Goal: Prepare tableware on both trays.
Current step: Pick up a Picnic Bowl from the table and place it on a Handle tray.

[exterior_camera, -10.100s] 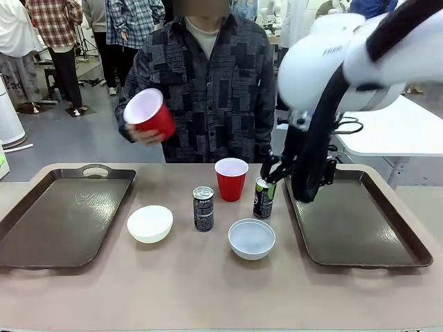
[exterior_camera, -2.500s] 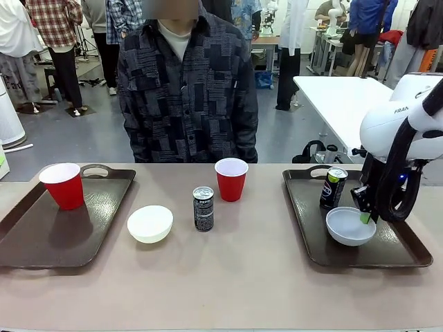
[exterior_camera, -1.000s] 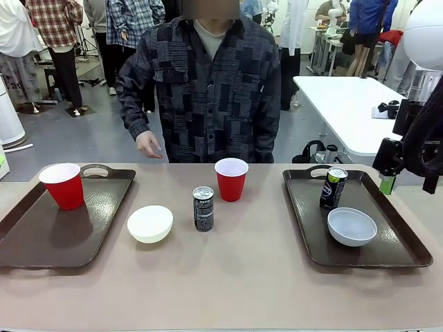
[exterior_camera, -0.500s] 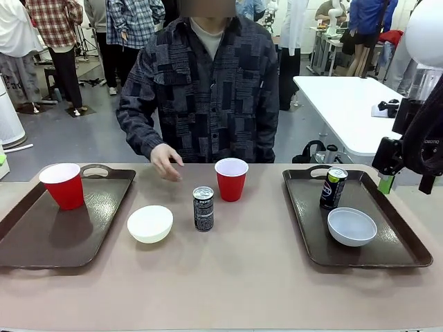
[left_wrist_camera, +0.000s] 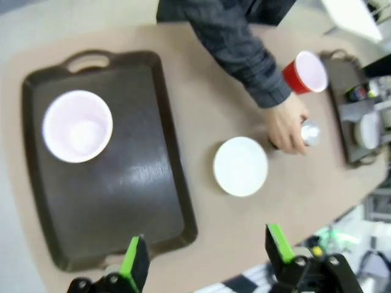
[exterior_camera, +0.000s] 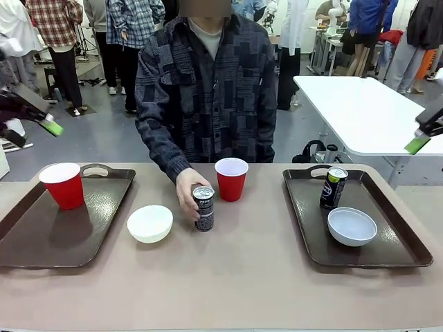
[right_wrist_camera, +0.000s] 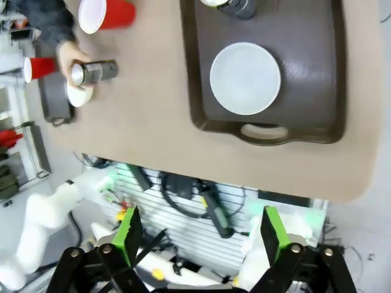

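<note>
Far below the left gripper (left_wrist_camera: 206, 253), fingers spread and empty, the white bowl (left_wrist_camera: 241, 166) lies just beyond their gap, beside the person's hand (left_wrist_camera: 287, 125) gripping the dark can (left_wrist_camera: 308, 132). A descent toward the bowl could strike that hand or knock the can over. The right gripper (right_wrist_camera: 200, 231), fingers likewise apart and empty, hangs high over its tray (right_wrist_camera: 311, 67); reaching for the middle red cup (right_wrist_camera: 107, 13) risks tipping it.

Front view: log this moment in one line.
left pincer open; right pincer open; person's hand on black can; left tray: cup; right tray: green-topped can, bowl
</note>
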